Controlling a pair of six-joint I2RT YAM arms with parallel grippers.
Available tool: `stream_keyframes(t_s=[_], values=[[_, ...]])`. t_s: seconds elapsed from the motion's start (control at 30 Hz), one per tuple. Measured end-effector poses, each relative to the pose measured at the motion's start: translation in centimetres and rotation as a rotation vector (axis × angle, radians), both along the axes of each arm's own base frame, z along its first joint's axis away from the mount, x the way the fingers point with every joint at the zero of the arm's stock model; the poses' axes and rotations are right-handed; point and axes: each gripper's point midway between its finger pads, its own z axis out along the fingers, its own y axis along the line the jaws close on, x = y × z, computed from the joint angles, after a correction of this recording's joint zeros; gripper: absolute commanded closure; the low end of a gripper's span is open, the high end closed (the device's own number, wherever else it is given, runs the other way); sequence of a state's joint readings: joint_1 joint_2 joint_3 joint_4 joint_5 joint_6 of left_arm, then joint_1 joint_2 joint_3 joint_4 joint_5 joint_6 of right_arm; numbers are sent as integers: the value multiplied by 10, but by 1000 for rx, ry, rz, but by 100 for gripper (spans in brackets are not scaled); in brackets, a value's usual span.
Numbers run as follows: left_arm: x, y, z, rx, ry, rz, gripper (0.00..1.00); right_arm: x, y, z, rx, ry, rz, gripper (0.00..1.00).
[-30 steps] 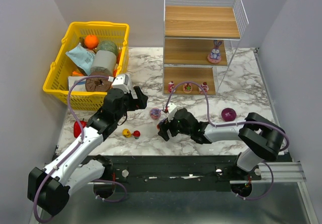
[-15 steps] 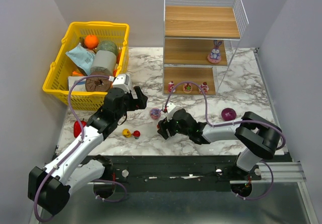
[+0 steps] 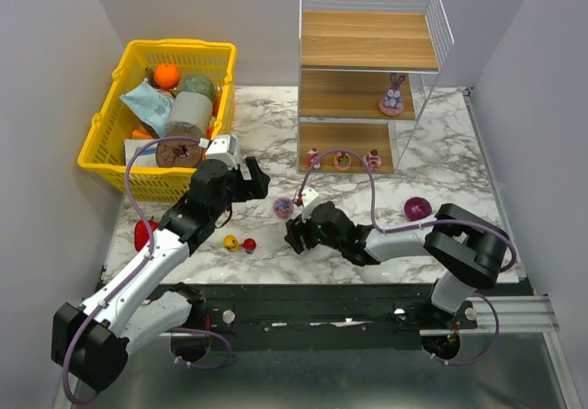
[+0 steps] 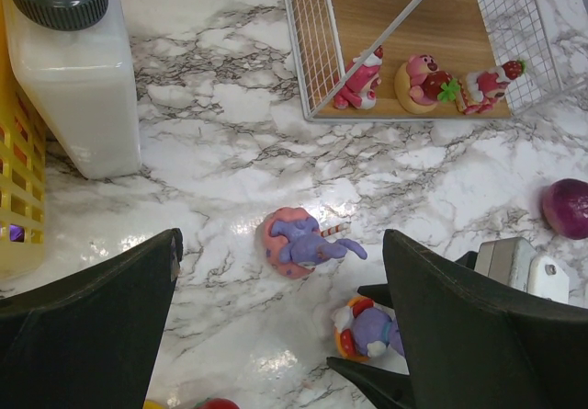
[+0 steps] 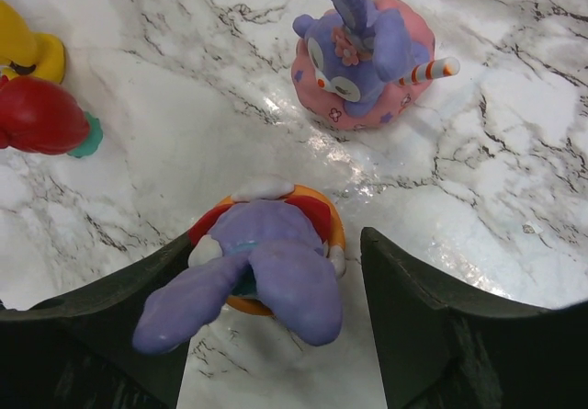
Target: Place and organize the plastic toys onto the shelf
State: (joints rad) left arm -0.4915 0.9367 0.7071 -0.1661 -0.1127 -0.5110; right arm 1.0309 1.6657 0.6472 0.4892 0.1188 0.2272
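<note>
Two right fingers [image 5: 432,335] apart, flanking purple bunny [image 5: 266,262], ears pointing toward wrist; left fingers [image 4: 92,326] apart.

The top external camera looks steeply down from high behind the near edge of the marble table [image 3: 450,152], taking in all of it as far as the shelf [image 3: 367,51]. The left wrist camera looks down from mid height toward the shelf's lowest board. The right wrist camera hangs very near the tabletop (an orange-based figurine [image 5: 266,271] looms large). All three share the pink-based bunny [image 4: 299,241].
</note>
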Motion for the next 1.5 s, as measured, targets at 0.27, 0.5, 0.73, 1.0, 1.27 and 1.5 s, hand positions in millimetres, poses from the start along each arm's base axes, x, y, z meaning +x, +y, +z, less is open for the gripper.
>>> stream_keyframes(t_s=[0.27,0.5,0.73,1.0,1.27,1.5], values=[[0,0,0,2,-1,-1,1,2,4,6,13,-22,-47,56],[0,1,0,5,-2,-2,1,12,6,16,24,-24,-114,72],[0,1,0,5,-3,-1,1,22,-7,40,-16,-22,-212,71],[0,3,4,0,-13,4,1,48,-25,163,58,-114,-366,68],[0,4,5,-2,-16,7,1,113,-106,246,88,-123,-630,67],[0,4,5,-1,-17,9,1,153,-147,295,112,-150,-777,67]])
